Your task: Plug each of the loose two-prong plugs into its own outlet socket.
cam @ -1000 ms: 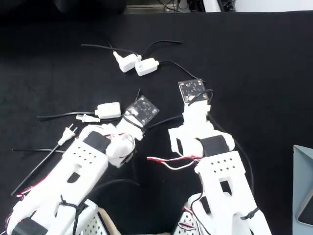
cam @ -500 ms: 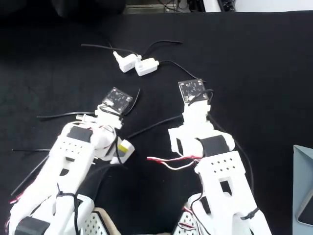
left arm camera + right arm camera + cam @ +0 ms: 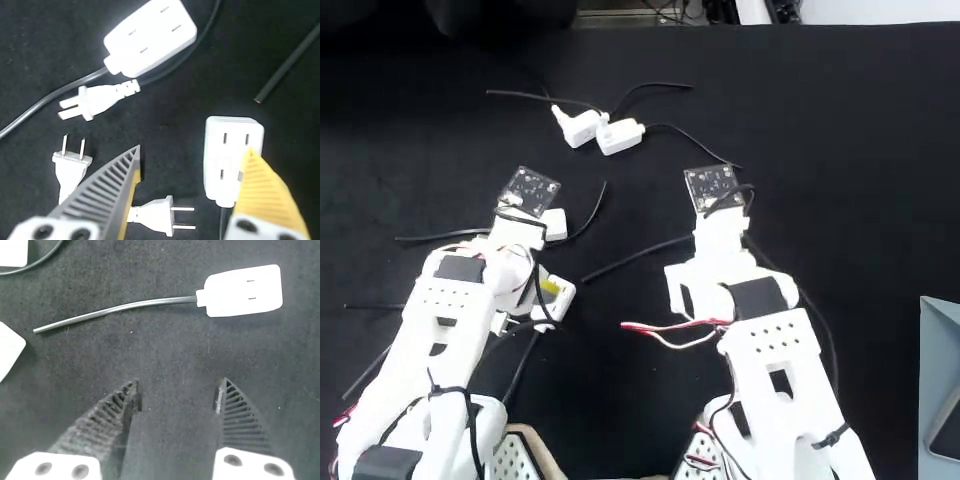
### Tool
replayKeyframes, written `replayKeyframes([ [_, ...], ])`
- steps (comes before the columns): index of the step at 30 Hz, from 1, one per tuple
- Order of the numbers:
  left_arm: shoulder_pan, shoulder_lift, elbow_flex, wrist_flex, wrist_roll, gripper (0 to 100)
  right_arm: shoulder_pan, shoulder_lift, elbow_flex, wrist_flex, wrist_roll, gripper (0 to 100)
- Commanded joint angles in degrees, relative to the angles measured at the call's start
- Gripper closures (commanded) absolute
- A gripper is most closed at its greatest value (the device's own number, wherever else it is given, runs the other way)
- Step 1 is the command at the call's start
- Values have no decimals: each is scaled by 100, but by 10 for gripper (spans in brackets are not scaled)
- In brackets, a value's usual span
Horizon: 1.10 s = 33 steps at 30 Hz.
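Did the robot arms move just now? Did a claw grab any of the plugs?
The left arm swung toward its own left, so its claw now hangs open above a loose plug and a socket. It grabbed nothing. The right claw stayed put, open and empty, and the white socket farther up the table did not shift.
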Motion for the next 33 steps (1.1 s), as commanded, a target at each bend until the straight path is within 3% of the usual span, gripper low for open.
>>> replayKeyframes([
  [1, -251, -79, -576, 281, -35, 690, 79, -101, -31, -44, -26, 760],
  [10, -1622, 0, -2149, 1837, -44, 688, 53, -75, -31, -44, -26, 760],
  [13, -1771, 0, -2404, 2725, -404, 686, 53, -75, -31, -44, -26, 760],
  [16, -1815, 0, -2334, 3121, -1011, 686, 53, -75, -31, -44, -26, 760],
  [19, -1780, 0, -1903, 2884, -1793, 686, 53, -75, -31, -44, -26, 760],
  [22, -1798, 0, -1358, 2136, -2268, 686, 53, -75, -22, -35, -26, 760],
  [28, -2088, 0, -866, 633, -2338, 687, 53, -75, -22, -35, -26, 760],
  [33, -2123, 0, -875, 114, -2330, 689, 44, -75, -22, -35, -26, 760],
])
